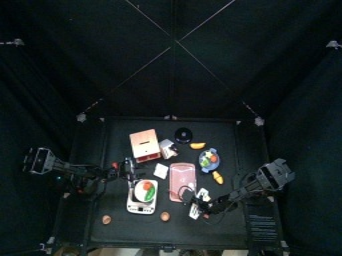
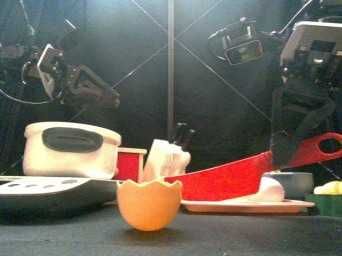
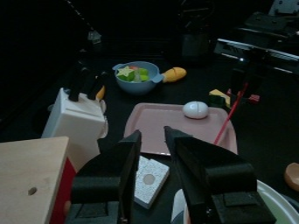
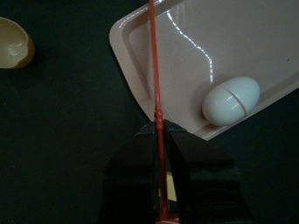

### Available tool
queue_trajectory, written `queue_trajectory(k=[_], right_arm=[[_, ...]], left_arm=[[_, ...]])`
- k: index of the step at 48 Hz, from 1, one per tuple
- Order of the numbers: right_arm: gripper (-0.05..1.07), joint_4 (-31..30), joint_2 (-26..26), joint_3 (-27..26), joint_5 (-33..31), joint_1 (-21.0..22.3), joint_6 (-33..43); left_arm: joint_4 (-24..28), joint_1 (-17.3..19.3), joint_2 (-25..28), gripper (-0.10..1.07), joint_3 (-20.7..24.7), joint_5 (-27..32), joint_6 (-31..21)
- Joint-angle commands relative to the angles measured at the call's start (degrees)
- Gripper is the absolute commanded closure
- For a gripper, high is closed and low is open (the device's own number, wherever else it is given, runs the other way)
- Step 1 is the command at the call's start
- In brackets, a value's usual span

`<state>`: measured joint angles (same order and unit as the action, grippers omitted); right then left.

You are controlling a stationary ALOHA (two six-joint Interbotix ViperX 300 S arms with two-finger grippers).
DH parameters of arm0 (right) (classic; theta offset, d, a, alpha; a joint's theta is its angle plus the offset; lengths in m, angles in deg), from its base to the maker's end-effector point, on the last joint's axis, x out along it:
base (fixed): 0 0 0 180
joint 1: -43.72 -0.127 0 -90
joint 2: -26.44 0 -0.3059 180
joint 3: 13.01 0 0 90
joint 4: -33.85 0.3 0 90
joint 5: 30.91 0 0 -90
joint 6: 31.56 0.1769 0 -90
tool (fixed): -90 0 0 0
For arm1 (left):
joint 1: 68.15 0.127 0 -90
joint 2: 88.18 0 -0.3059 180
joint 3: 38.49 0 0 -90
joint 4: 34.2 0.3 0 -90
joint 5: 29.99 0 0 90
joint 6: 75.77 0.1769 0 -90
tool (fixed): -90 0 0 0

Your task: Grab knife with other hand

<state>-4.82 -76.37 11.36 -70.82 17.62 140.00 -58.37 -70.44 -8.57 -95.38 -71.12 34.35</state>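
Observation:
My right gripper is shut on the handle of a red knife and holds it tilted above the pink tray, blade pointing down to the left. In the right wrist view the knife shows edge-on between the shut jaws, over the tray's edge. My left gripper is open and empty, a short way from the tray. In the left wrist view the knife hangs over the tray's right side.
A white egg lies on the tray. A white knife block and a blue bowl of food stand beyond. An orange eggshell cup stands at the front edge, with a scale and a white cooker on the left.

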Motion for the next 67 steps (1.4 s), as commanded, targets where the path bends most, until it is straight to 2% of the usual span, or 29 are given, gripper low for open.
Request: queue_trajectory(k=[1, 11, 19, 24, 36, 45, 51, 67], right_arm=[[0.59, -0.4, 2.3, -1.1, 0.0, 0.0, 0.0], [0.59, -4.2, 7.2, -1.5, -2.6, -0.1, -0.1], [0.59, -12.3, 10.7, -1.2, -3.0, 0.3, 0.0], [0.59, -16.9, 11.3, -1.0, -2.7, 0.4, -0.1], [0.59, -25.0, 11.2, -1.0, 0.1, 2.5, -0.1], [0.59, -26.6, 10.5, -0.9, 4.3, 5.2, -0.2], [0.59, -27.0, 10.4, -0.8, 5.4, 6.1, -0.2], [0.59, -27.9, 10.4, -0.6, 5.6, 6.3, -0.2]], left_arm=[[0.1, 0.0, -0.1, 0.26, 1.0, -0.3, -0.1], [2.0, -0.5, -0.1, 0.26, 2.5, -0.3, 0.2], [7.6, -3.5, 0.1, 0.26, 4.6, 0.2, 0.0], [10.4, -5.0, 0.4, 0.26, 5.5, 1.7, -0.1], [11.0, -6.9, 1.7, 0.22, 7.0, 6.0, -1.9], [11.0, -6.7, 3.3, 0.09, 7.1, 6.2, -2.5], [11.1, -6.4, 4.4, 0.04, 7.6, 6.2, -2.5], [11.1, -4.0, 8.6, 0.06, 9.3, 5.6, -2.3]])
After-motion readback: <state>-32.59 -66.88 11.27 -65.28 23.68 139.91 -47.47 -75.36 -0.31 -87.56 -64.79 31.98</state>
